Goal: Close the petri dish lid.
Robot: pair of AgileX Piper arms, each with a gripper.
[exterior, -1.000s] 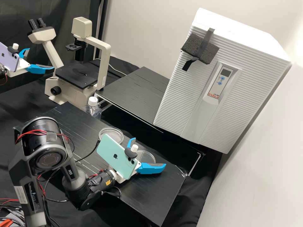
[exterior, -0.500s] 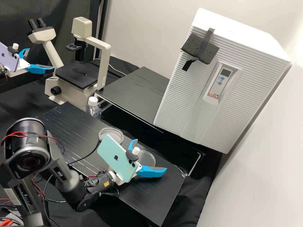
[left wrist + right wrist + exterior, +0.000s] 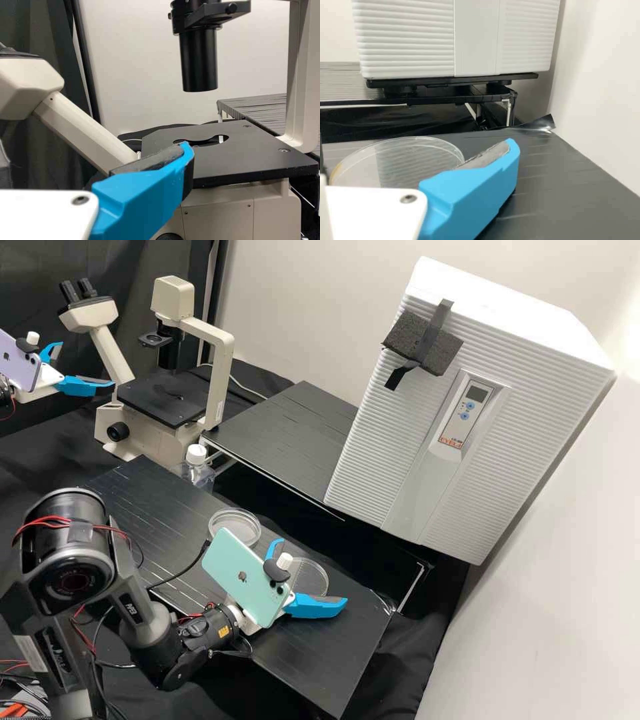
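Left gripper (image 3: 88, 363): open, with nothing held; raised well off to the left of the petri dish in the high view, its fingers levelled forward.
Petri dish (image 3: 235, 528): seen lying flat on the bench (image 3: 167, 507); taken as the landmark, and judged to be the base that is to be covered.
Closing: judged to be at an early stage; the lid is seen off the dish, with the grasp, the lift, the carry across and the lowering all left to be done.
Right gripper (image 3: 314, 571): open, its two fingers spread about the lid; no grip can be confirmed, and whether a finger is touched by the rim cannot be told.
Right arm (image 3: 167, 640): bent at the elbow, its wrist held low and near level beside the petri dish.
Lid (image 3: 405, 162): a clear, shallow round piece, judged to be the lid; laid flat to the right of the petri dish in the high view, near but apart.
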